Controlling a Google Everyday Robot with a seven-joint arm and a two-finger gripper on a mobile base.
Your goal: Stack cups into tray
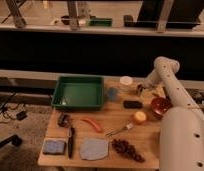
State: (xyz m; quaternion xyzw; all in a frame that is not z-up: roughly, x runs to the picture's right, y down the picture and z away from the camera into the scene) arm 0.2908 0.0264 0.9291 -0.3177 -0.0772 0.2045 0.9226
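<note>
Cups remain outside the large rectangular green plastic tray: the small round grey-blue cup stands just beside its right wall, the cream-white cup behind that. I judge nothing stacked yet. My gripper hangs near them over the wooden table, fingers spread wide, visibly holding nothing.

On my wooden table I see the green tray, grey-blue cup, cream cup, red-orange bowl, orange, fork, grapes and mat, my gripper spread wide near its far right edge.
</note>
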